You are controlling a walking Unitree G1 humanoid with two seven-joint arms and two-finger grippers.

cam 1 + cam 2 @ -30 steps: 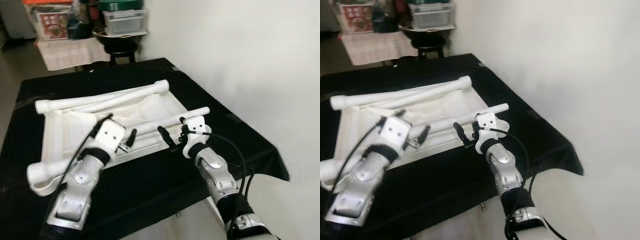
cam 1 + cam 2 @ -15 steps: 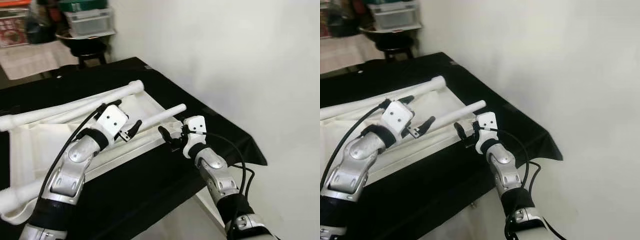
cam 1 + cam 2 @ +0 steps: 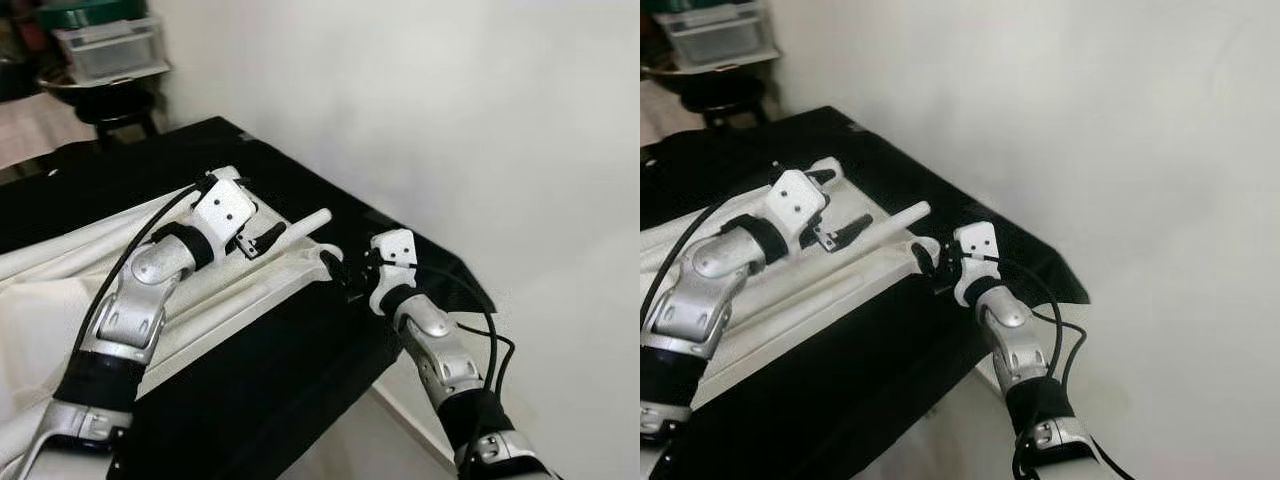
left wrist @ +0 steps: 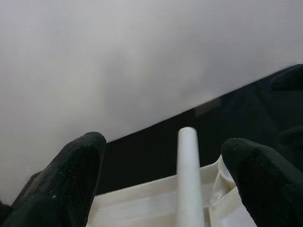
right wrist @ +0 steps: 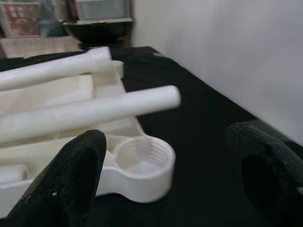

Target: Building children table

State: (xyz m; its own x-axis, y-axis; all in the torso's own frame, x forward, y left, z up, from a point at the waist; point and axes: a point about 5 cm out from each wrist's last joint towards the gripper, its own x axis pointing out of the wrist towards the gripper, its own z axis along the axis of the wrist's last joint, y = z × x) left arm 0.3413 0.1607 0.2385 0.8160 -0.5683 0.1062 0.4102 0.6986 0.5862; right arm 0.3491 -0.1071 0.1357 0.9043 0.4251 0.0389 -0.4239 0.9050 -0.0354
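At the far left a black stool (image 3: 100, 105) carries a clear storage bin (image 3: 105, 45) with a green lid; no writing can be read on it or on anything else here. Next comes the black-draped tabletop (image 3: 250, 390), which carries the white plastic children's table panel (image 3: 210, 295) lying flat, its long edge running toward the wall (image 3: 450, 120). The left hand (image 3: 243, 216) hovers well above the far part of the panel, its two black fingers spread wide, with nothing between them; in the left wrist view those fingers (image 4: 71, 177) sit on either side of a white table leg (image 4: 188, 175) that points away toward the wall, without touching it. That leg (image 3: 300, 226) lies on the panel and its free end sticks out past the panel's corner over the black cloth. Further right, the right hand (image 3: 345, 270) is at the panel's near corner, fingers also wide apart and gripping nothing; the right wrist view shows a round threaded socket (image 5: 142, 163) at that corner just ahead of its fingers (image 5: 71, 175), the leg crossing above it, and a second thicker leg (image 5: 57, 68) lying farther back on the panel.
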